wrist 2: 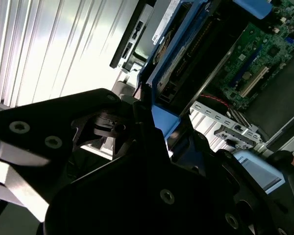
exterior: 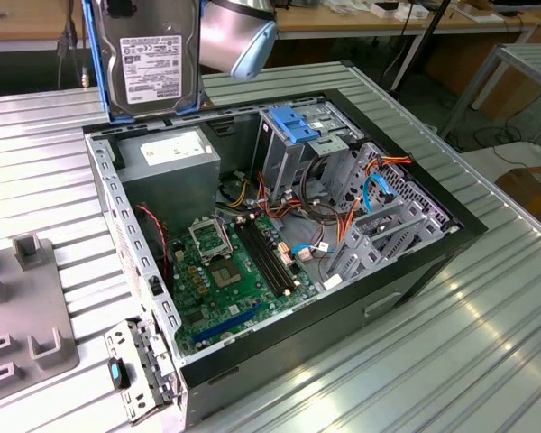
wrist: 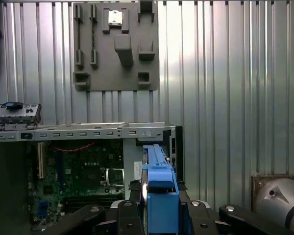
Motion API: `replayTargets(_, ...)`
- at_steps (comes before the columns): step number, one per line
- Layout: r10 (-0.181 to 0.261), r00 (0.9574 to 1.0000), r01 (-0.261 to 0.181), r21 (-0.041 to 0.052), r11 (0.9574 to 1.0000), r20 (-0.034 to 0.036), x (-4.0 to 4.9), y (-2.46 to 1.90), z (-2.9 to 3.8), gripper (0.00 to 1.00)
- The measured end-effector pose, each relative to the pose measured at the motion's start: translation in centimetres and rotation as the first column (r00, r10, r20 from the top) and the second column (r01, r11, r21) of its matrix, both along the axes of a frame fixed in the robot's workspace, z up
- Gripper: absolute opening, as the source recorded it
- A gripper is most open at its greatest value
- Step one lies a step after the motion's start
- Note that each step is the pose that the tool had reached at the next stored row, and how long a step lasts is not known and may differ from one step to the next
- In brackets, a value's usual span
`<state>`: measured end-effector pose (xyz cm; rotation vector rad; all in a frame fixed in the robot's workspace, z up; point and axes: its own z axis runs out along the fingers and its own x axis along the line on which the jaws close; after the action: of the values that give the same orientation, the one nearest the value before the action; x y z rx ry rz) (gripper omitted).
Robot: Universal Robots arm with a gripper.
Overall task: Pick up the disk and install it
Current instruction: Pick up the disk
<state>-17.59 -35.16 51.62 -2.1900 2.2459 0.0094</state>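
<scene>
Transport is the step in hand, as I judge it: the gripper [wrist: 159, 193] is pinching the disk [exterior: 150, 56] by its blue carrier rails, with the jaws pressing on either side of the frame in both wrist views, and it is holding the disk upright in the air. In the exterior view the disk is hanging over the far corner of the open computer case [exterior: 117, 212] on that view's left, above the grey power supply [exterior: 171, 162] — whether its lower edge is touching the case rim I cannot tell. Pick-up looks done; installing is not. The next move is probably calling for turning the disk so its rails are lining up with a free slot in the drive cage [exterior: 288, 162] — then a straight, gentle slide. The disk is showing a silver-grey metal face, a white label with black print, and blue plastic along both long edges.
</scene>
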Motion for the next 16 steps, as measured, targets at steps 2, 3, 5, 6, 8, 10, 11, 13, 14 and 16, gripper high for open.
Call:
replayTargets(2, 0.000, 1.0000, 0.000, 0.0001, 1.0000, 0.0001, 0.88, 0.00, -0.01, 0.37)
replayTargets(3, 0.000, 1.0000, 0.000, 0.0001, 1.0000, 0.0001, 1.11, 0.00, 0.00, 0.37)
replayTargets(5, 0.000, 1.0000, 0.000, 0.0001, 1.0000, 0.0001, 1.38, 0.00, 0.00, 0.37)
replayTargets(6, 0.000, 1.0000, 0.000, 0.0000, 1.0000, 0.0000, 1.40, 0.00, 0.00, 0.37)
replayTargets(8, 0.000, 1.0000, 0.000, 0.0000, 1.0000, 0.0001, 1.42, 0.00, 0.00, 0.37)
replayTargets(10, 0.000, 1.0000, 0.000, 0.0001, 1.0000, 0.0001, 1.69, 0.00, -0.01, 0.37)
replayTargets(11, 0.000, 1.0000, 0.000, 0.0000, 1.0000, 0.0000, 1.89, 0.00, 0.00, 0.37)
replayTargets(13, 0.000, 1.0000, 0.000, 0.0000, 1.0000, 0.0001, 3.38, 0.00, 0.00, 0.37)
replayTargets(14, 0.000, 1.0000, 0.000, 0.0000, 1.0000, 0.0000, 4.01, 0.00, 0.00, 0.37)
replayTargets(16, 0.000, 1.0000, 0.000, 0.0000, 1.0000, 0.0000, 5.06, 0.00, 0.00, 0.37)
